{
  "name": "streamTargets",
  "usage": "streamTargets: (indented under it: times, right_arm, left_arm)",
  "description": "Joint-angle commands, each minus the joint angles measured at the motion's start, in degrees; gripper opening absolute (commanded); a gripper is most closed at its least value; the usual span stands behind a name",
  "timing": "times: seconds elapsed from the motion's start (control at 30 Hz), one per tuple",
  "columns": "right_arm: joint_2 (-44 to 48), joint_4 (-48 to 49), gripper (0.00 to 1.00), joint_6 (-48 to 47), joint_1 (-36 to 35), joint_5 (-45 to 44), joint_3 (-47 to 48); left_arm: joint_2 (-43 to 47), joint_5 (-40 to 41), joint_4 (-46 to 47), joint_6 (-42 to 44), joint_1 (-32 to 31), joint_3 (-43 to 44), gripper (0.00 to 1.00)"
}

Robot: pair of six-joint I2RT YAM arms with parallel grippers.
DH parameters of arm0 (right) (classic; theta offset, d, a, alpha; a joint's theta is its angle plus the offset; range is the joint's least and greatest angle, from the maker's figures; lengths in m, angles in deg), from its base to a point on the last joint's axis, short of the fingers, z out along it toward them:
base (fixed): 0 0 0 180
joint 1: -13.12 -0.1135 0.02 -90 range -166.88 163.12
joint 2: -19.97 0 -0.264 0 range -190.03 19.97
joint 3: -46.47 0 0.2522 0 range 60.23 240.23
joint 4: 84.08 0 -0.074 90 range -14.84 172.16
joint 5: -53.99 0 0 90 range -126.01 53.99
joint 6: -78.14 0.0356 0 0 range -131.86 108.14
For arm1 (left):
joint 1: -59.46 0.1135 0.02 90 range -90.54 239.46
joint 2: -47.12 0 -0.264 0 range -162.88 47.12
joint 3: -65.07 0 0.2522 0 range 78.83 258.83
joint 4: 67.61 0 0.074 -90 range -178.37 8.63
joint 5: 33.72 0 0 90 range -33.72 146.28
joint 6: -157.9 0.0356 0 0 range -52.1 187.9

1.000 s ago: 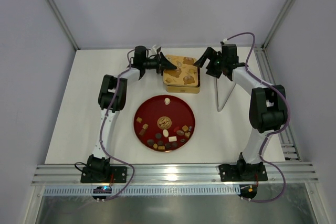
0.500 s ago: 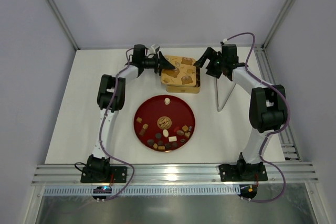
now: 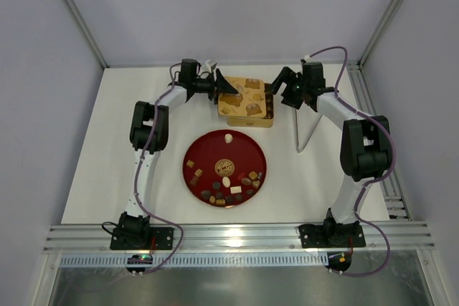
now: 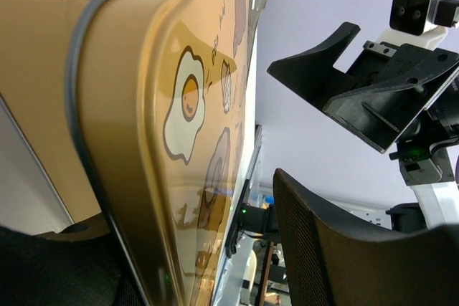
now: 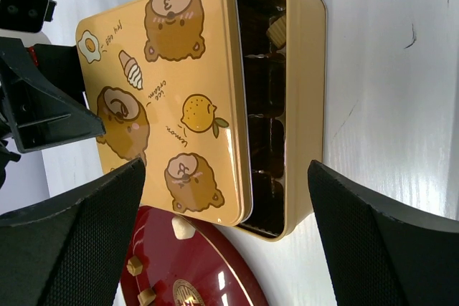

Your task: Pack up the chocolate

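Lid (image 3: 241, 91) shifted toward 9 o'clock in the last second; tin (image 5: 305, 105) now uncovered along its 3 o'clock edge, so opening underway. Left gripper (image 3: 226, 85) part open at lid edge, right gripper (image 3: 276, 88) wide, empty. Chocolate (image 3: 228, 188) on plate (image 3: 244, 150), 6 o'clock of tin.

White arm links (image 3: 143, 171), black joints (image 3: 145, 125), purple cables (image 3: 327, 51), black mesh-textured fingers (image 5: 79, 249)

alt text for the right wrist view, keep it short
A gold tin sits on a white table, its cartoon-printed lid shifted aside, baring a strip of dark compartments with one light candy. The open right gripper frames the bottom corners; the left gripper is at the lid's left edge, a red plate below.
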Motion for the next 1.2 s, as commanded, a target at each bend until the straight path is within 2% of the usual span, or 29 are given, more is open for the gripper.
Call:
streamTargets:
  times: [0.0,0.3,0.7,1.17]
  right_arm:
    - [1.1,2.3,0.94,-0.9,0.0,0.2,-0.5]
    - [1.4,2.6,0.93,-0.7,0.0,0.4,-1.1]
    - [0.8,2.9,0.92,-1.2,0.0,0.7,-1.2]
    - [-0.4,3.5,0.9,-0.6,-0.7,1.2,-1.0]
  left_arm:
    - [3.9,1.5,-6.1,4.1,0.7,-0.2,0.56]
    - [4.5,3.9,-15.4,9.8,1.3,1.6,0.56]
    - [4.1,5.3,-22.8,14.8,2.1,3.7,0.55]
    - [7.7,4.3,-23.5,15.8,3.1,2.2,0.59]
